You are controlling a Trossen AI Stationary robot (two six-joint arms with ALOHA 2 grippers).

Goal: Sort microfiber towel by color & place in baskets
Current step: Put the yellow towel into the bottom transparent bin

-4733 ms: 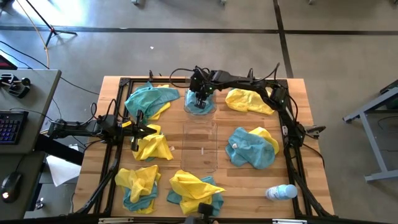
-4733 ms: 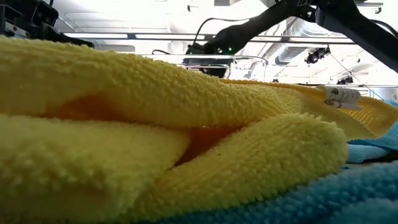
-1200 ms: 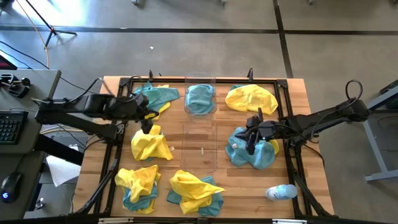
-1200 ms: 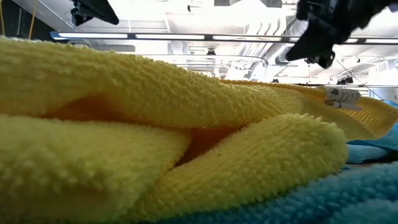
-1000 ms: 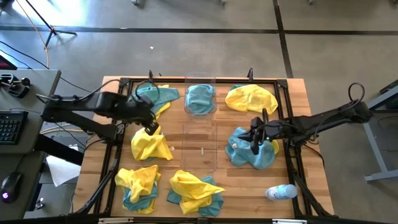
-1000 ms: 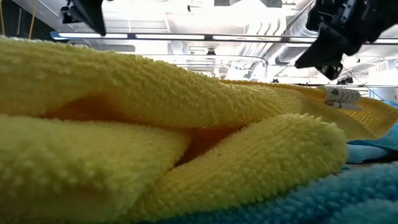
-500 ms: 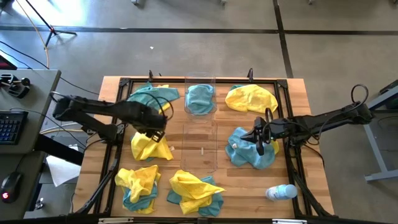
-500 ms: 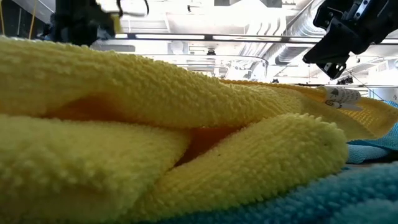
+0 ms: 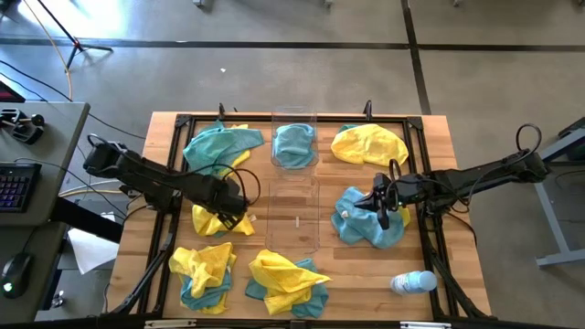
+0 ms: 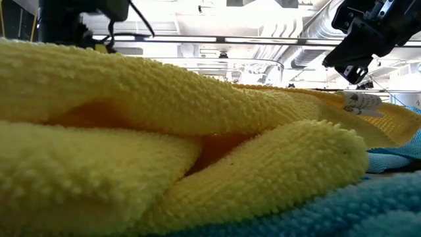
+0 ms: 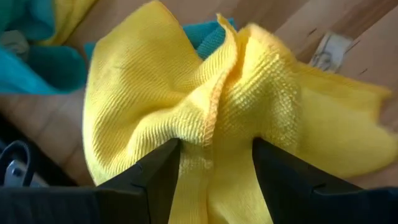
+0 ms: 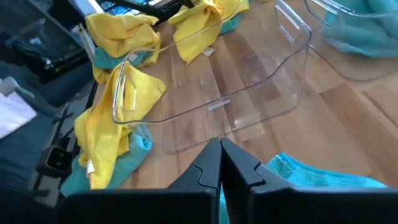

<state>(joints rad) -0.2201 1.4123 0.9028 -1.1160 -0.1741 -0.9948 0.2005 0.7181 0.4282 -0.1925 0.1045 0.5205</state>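
We are straddling a yellow towel (image 11: 211, 118) with our left gripper (image 11: 214, 171), fingers spread. Our right gripper (image 12: 221, 165) is hovering clenched, empty, over a teal towel (image 9: 366, 224).

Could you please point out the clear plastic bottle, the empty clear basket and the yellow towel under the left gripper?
Clear plastic bottle (image 9: 413, 282), high view, mid-body.
Empty clear plastic basket (image 9: 294, 239), high view, near wall.
Bunched yellow microfiber towel (image 11: 155, 93), left wrist view, upper fold.

free: bare wood (image 9: 352, 260) beside empty basket (image 9: 294, 215) | blocked: towel heaps (image 9: 285, 281), bottle (image 9: 413, 282)
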